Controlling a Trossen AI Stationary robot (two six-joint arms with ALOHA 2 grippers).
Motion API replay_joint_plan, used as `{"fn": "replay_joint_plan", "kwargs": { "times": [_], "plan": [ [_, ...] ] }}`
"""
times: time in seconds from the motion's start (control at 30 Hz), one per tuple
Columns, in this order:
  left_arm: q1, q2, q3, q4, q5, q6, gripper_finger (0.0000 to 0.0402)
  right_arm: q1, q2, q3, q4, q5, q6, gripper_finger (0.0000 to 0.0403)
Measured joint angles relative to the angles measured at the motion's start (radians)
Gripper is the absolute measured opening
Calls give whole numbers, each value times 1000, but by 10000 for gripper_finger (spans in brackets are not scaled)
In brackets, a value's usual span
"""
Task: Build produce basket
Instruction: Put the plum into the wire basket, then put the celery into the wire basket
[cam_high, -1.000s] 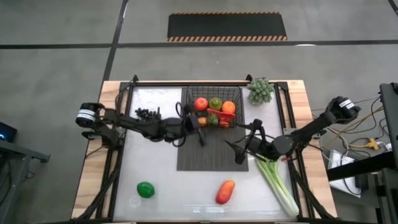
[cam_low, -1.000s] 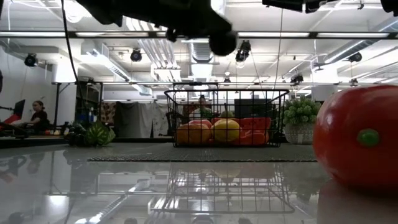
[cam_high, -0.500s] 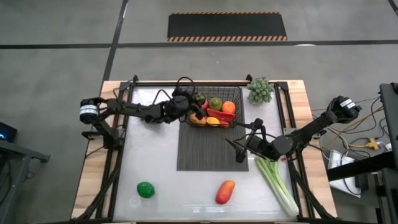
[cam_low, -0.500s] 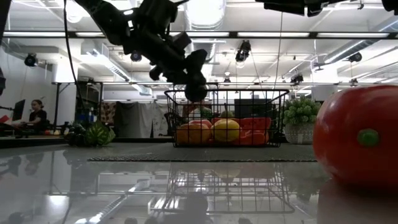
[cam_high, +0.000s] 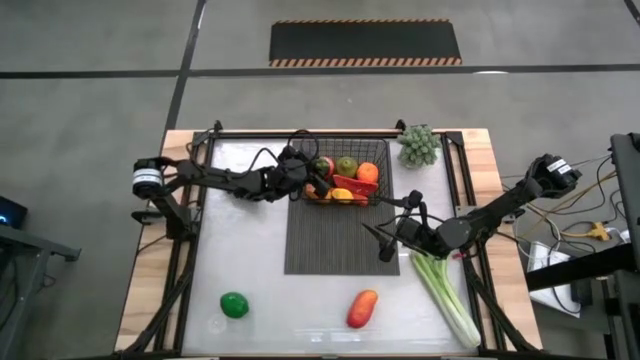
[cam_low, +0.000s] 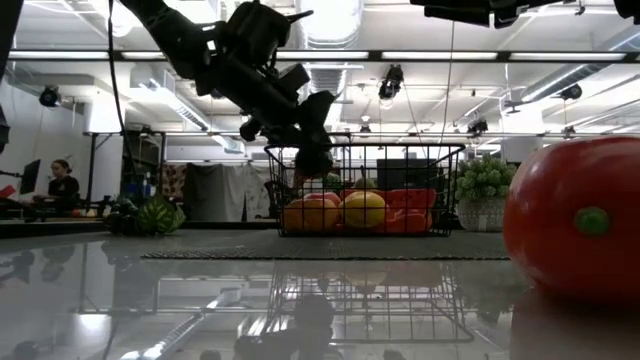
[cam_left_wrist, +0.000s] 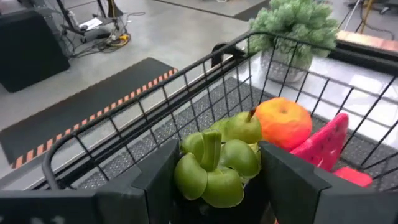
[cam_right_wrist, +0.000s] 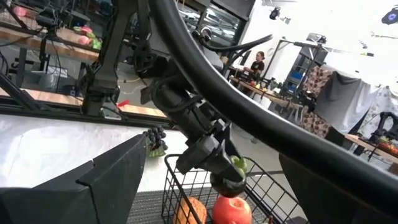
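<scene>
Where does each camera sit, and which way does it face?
High: overhead, straight down; both arms, basket, celery.
Low: table height, level toward the basket; left gripper above its rim.
Left wrist: over the basket, fingers holding a green-capped dark fruit.
Right wrist: faces the left arm.
All four show the basket.

The left hand (cam_high: 303, 181) with its green-capped dark fruit (cam_left_wrist: 214, 168) blocks the basket (cam_high: 384, 172) at its left wall. The mat (cam_high: 330, 245) near the basket lies bare. The celery (cam_high: 447, 297) crowds the table's (cam_high: 260, 290) right edge.
</scene>
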Motion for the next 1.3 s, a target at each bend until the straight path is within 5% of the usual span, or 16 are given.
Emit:
{"fn": "replay_joint_plan", "kwargs": {
  "times": [1.3],
  "plan": [
    [-5,-4,-2,-21,8,-21,192,9,-1,44,-31,-1,84,347]
  ]
}}
